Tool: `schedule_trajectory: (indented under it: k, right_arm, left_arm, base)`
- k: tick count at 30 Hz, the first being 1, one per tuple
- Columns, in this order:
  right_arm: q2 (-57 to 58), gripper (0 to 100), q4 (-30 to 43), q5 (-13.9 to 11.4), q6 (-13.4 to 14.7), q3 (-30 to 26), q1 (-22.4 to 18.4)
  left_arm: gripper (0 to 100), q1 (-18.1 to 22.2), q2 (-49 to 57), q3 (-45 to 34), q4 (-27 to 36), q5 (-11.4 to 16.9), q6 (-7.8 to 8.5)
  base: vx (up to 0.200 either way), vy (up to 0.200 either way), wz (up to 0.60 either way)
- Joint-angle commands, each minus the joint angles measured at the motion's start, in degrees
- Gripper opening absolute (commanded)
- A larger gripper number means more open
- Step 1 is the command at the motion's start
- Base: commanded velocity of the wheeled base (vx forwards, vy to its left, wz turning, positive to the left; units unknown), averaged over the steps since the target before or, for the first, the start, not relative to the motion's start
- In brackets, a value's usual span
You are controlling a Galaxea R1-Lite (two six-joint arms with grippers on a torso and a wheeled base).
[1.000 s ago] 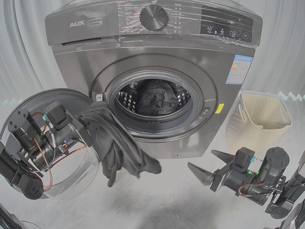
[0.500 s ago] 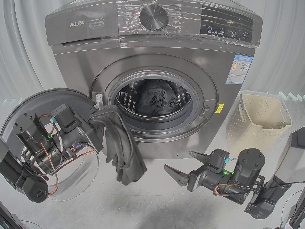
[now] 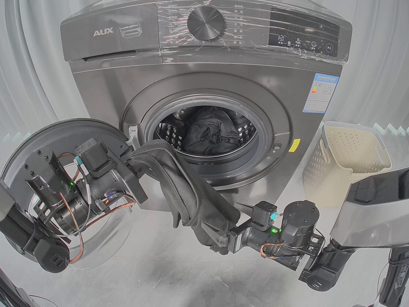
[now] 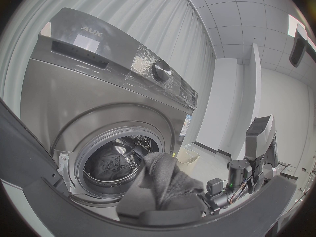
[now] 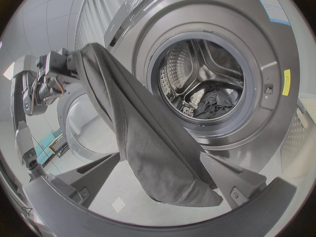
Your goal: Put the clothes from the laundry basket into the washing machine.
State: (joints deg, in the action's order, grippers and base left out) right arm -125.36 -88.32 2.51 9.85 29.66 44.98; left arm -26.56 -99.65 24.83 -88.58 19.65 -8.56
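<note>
Swung inward, the right gripper (image 3: 218,236) now meets the tail of the dark garment (image 3: 187,188), its top clamped by the left gripper (image 3: 135,162) beside the washing machine (image 3: 106,90). Left wrist: cloth bunched in that grip. Right wrist: jaws gape astride the tail, ready to help load.

left arm (image 3: 55,197) low on its own side, elbow folded, forearm near level, wrist aimed inward. left gripper (image 3: 133,163) clamped on the top of a dark garment (image 3: 187,192). right arm (image 3: 366,209) comes in low, forearm near level, wrist pointing at the left arm. right gripper (image 3: 221,222) spread wide, fingers (image 5: 230,178) flanking the garment's hanging end, not pinching.
</note>
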Motion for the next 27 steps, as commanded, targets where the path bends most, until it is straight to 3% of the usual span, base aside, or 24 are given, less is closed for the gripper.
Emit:
schedule_trajectory:
  k: [1, 13, 19, 27]
  right_arm:
    - [-3.9, 100, 0.0, -0.1, 0.0, 1.2, 0.4]
    - [-9.5, 100, 0.0, -5.1, -1.4, 8.3, 0.5]
    - [-15.1, 100, 0.8, -5.7, -3.3, 15.6, -0.3]
    - [-19.4, 100, 2.5, -6.1, -3.6, 24.0, -1.0]
  left_arm:
    - [0, -0.1, -0.1, 0.3, 0.0, 0.0, 0.03]
    - [0, -1.1, -0.1, 0.6, 0.0, -0.1, -0.06]
    - [0, -1.2, -0.2, 0.6, 0.0, -0.1, -0.06]
    - [0, -1.2, -0.2, 0.6, 0.0, 0.0, -0.06]
  base:
    - [0.0, 0.0, 0.0]
    - [0.0, 0.0, 0.0]
    - [0.0, 0.0, 0.0]
    - [0.0, 0.0, 0.0]
